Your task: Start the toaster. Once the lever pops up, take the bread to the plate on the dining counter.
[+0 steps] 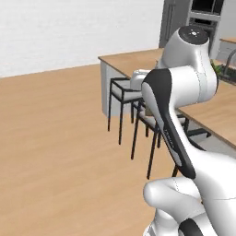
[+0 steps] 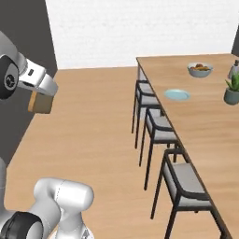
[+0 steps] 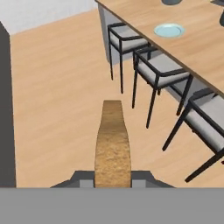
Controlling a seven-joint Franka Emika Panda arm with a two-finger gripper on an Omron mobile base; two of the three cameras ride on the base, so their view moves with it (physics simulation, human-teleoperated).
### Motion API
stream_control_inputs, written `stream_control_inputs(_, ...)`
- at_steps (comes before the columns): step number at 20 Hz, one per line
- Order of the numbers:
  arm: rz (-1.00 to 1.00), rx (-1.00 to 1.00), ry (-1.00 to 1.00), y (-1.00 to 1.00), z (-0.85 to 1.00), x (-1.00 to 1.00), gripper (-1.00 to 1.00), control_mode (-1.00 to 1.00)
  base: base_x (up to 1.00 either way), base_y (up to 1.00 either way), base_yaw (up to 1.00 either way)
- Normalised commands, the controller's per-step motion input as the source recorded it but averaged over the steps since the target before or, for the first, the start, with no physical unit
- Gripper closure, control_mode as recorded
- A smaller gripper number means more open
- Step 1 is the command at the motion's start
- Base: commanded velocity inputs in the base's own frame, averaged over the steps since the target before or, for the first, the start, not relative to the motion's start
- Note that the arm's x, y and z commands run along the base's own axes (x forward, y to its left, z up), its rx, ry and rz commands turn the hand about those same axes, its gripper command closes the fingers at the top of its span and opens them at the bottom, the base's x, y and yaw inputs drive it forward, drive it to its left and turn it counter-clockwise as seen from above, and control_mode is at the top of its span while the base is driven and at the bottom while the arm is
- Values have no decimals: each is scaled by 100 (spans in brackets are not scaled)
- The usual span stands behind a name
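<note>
The bread [image 3: 113, 144] is a golden-brown slice seen edge-on, standing up from between my fingertips. My gripper [image 3: 113, 178] is shut on it. From the right base view the bread [image 2: 39, 103] hangs under my hand at the far left, above the wood floor and well apart from the counter. The plate [image 2: 177, 94], small, round and pale blue-green, lies bare near the close edge of the dining counter [image 2: 200, 121]. In the hand view the plate [image 3: 169, 30] is far ahead to the upper right on the dining counter [image 3: 205, 52]. The toaster is out of view.
Three dark-framed chairs with grey seats [image 2: 161, 128] line the counter's near side between me and the plate. A pale fruit bowl [image 2: 200, 69] and a potted plant [image 2: 232, 91] stand farther along the top. A dark wall [image 2: 21, 51] is close on the left. Open wood floor [image 2: 93, 135] lies ahead.
</note>
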Motion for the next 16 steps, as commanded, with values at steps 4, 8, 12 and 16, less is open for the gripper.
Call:
stream_control_inputs(4, 0, 0, 0, 0, 0, 0, 100, 100, 97, 71, -50)
stream_control_inputs(8, 0, 0, 0, 0, 0, 0, 100, 100, 92, 73, -51)
stream_control_inputs(12, 0, 0, 0, 0, 0, 0, 100, 100, 77, 81, -53)
stream_control_inputs(16, 0, 0, 0, 0, 0, 0, 100, 100, 73, 79, -55)
